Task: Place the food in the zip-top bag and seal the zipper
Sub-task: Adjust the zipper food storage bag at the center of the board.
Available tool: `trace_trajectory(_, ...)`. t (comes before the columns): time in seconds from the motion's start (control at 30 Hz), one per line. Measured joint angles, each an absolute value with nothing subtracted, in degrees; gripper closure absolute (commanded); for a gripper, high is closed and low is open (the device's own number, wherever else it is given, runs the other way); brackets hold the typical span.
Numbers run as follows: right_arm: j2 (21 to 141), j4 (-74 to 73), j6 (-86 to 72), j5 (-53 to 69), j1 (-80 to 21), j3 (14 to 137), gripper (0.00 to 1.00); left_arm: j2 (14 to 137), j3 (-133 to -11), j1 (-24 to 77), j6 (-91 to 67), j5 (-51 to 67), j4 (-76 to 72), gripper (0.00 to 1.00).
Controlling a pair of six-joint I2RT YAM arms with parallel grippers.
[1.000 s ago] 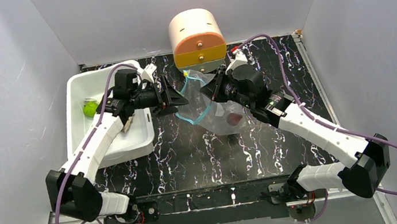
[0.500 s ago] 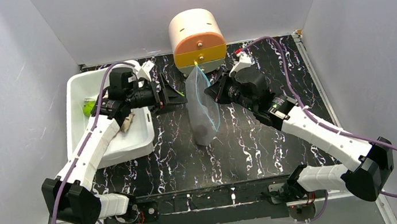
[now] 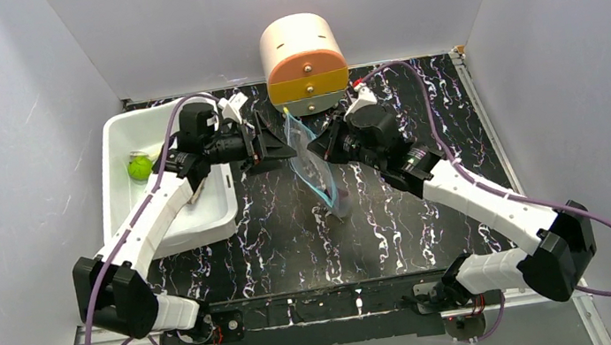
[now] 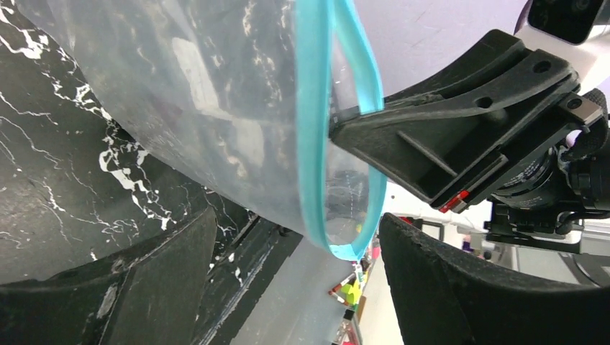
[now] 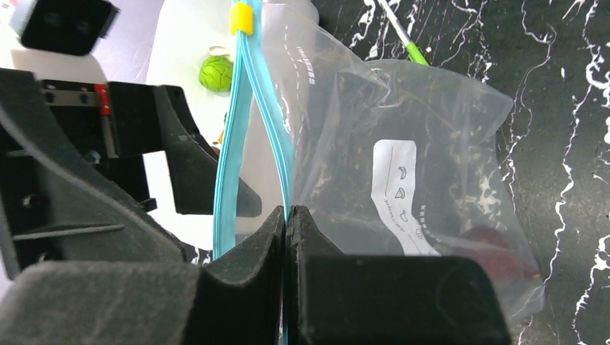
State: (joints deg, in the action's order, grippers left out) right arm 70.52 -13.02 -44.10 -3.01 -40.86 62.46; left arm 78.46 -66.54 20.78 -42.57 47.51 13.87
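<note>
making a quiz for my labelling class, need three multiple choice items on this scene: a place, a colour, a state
1. Where is the lime-green fruit? A in the white tub B in the zip-top bag C in the right tool
2. What colour is the zipper? A red B teal-blue C black
3. How is the right tool? A wide open B out of view C shut on the bag's mouth
Key: 1 A, it lies within the tub's walls; 2 B, both wrist views show it; 3 C, it pinches the bag's edge.

Zip-top bag now upright, narrower.
</note>
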Motion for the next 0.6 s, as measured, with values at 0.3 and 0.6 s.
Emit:
trace_trajectory(0.3,73.95,-12.99,-45.39,-2.79,-42.48,62.46,1.00,81.89,-72.23,21.96,-35.09,40.95,20.88,0.45)
trace_trajectory(0.6,73.34,-16.19,-43.44,-8.62,-42.70,62.48,1.00,83.05,-73.12,22.92,-31.66,36.12,25.08,1.00)
